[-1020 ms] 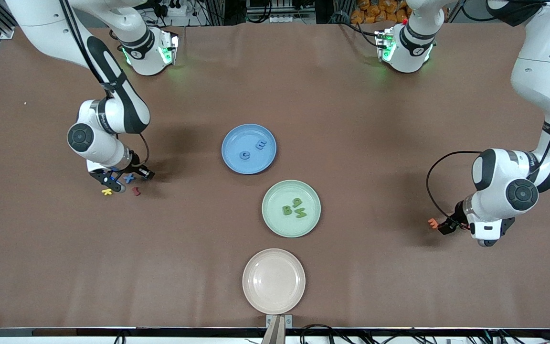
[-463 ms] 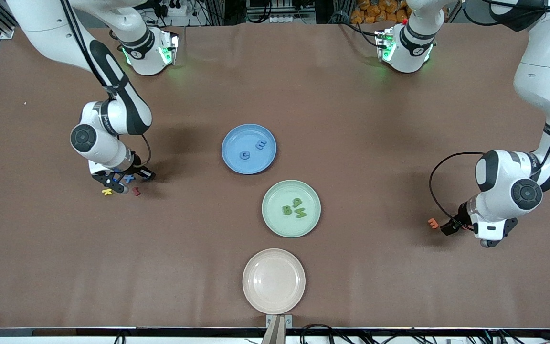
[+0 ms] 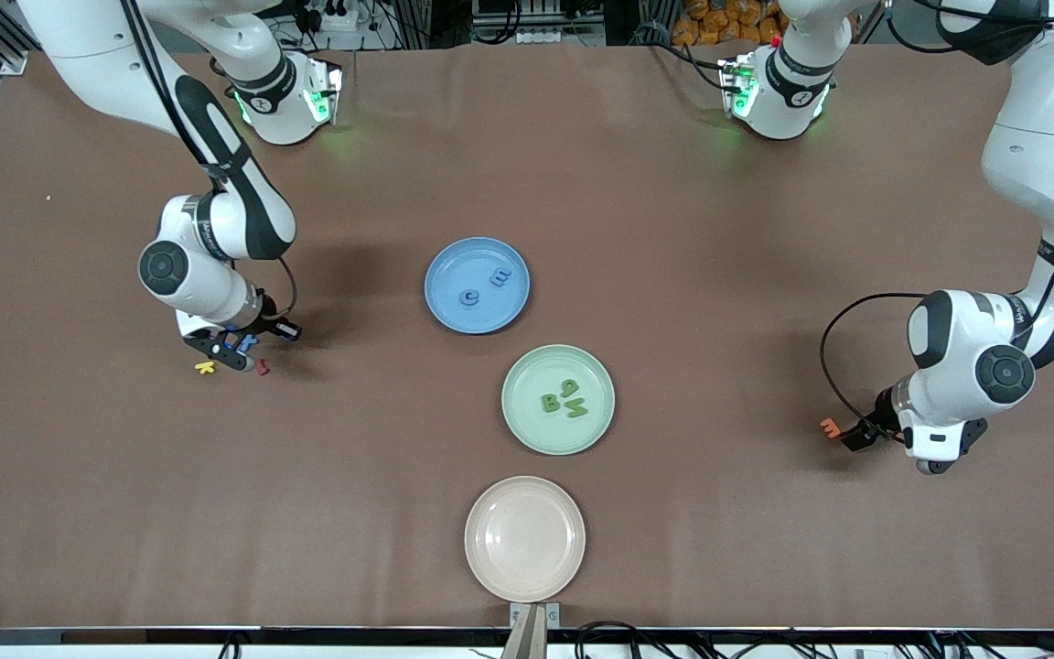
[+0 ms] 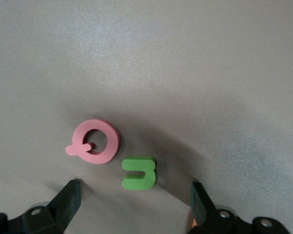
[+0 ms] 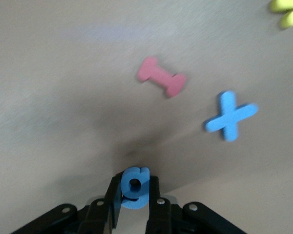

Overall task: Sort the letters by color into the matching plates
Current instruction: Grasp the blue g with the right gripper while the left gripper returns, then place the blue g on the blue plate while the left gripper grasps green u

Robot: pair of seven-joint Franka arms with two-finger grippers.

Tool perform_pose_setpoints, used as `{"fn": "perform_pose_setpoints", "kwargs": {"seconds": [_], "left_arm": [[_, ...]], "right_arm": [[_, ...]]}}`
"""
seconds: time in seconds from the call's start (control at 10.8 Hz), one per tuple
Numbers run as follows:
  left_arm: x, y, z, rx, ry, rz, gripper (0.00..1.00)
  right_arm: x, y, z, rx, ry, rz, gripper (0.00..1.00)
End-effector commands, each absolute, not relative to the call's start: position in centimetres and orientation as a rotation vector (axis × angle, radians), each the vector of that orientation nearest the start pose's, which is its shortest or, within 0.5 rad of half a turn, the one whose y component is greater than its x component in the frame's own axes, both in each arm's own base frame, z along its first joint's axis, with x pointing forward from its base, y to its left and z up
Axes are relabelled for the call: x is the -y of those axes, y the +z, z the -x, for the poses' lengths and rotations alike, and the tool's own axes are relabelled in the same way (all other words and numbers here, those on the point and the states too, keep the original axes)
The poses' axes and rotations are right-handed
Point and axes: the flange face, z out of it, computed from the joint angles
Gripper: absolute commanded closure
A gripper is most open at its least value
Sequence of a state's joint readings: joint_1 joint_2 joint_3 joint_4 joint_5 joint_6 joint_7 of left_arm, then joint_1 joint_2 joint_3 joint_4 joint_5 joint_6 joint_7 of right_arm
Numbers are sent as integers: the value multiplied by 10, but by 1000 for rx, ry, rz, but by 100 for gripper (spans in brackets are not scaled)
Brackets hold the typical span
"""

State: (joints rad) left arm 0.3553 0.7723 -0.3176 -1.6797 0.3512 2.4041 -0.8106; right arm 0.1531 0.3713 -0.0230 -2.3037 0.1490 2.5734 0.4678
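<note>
My right gripper (image 3: 231, 353) is shut on a small blue letter (image 5: 135, 184) and holds it just above the table, near a loose blue X (image 5: 230, 116). The blue plate (image 3: 454, 265) holds two blue letters (image 3: 469, 297). The mint green plate (image 3: 536, 371) holds three green letters (image 3: 552, 402). My left gripper (image 3: 928, 458) hangs open and empty at the left arm's end of the table. In the left wrist view the left gripper (image 4: 135, 207) is above a green 3 (image 4: 139, 173), which lies between its spread fingers. The arm hides that 3 in the front view.
A red I (image 5: 161, 82) and a yellow letter (image 3: 206, 367) lie by the blue X. A pink Q (image 4: 95, 141) lies beside the green 3, and an orange letter (image 3: 829, 426) is close by. A beige-pink plate (image 3: 524, 538) sits nearest the front camera.
My right gripper has shifted a little toward the plates with the blue letter in it. My left arm has barely moved.
</note>
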Motion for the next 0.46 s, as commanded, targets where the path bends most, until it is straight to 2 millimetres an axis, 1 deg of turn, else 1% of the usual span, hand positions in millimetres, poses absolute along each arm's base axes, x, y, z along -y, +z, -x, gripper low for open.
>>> {"fn": "perform_pose_setpoints", "kwargs": {"seconds": [0.0, 0.09, 0.37], "left_arm": [[-61, 163, -677, 981, -39, 2965, 0], [-65, 164, -680, 988, -50, 2961, 0], [-67, 166, -682, 972, -58, 2967, 0]], "right_arm": [[-106, 199, -514, -734, 265, 2967, 100], [-129, 205, -512, -692, 272, 2968, 100], [-191, 217, -503, -743, 280, 2939, 100]]}}
